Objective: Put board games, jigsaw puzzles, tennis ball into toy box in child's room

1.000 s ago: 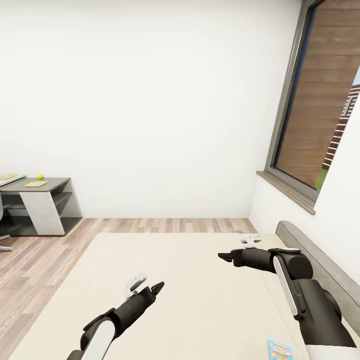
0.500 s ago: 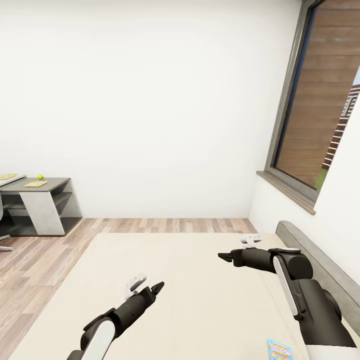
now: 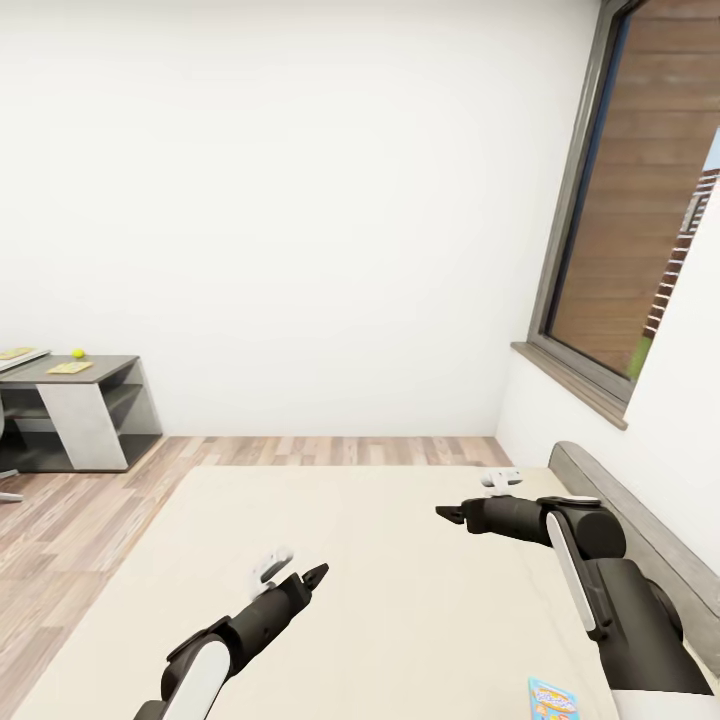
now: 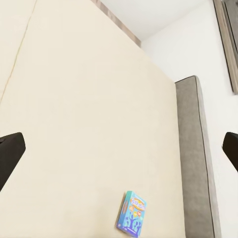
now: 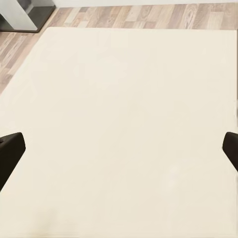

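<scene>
Both arms reach out over a wide cream bed (image 3: 400,560) in a child's room. The left tool (image 3: 312,577) hangs above the mattress with its dark fingertips (image 4: 10,153) at opposite edges of the left wrist view, well apart and holding nothing. The right tool (image 3: 447,514) points across the bed from beside the grey headboard (image 3: 640,530); its fingertips (image 5: 11,151) likewise stand wide apart over bare bedding.

A blue board game (image 3: 553,697) lies flat on the bed near the headboard, close under the right arm. The left wrist view shows the same box (image 4: 131,213) with a bright cartoon cover; its lettering is too small to read.

Across the room at far left, a grey counter (image 3: 100,372) stands against the white wall (image 3: 300,200). On it sit a yellow-green tennis ball (image 3: 77,353) and a flat yellow box (image 3: 70,368), with another flat piece (image 3: 15,353) just beside them at the frame's edge; their printing is too small to make out.

Pale wood flooring (image 3: 60,520) runs between bed and counter. A dark-framed window (image 3: 640,200) on the right looks onto wooden cladding and brick.
</scene>
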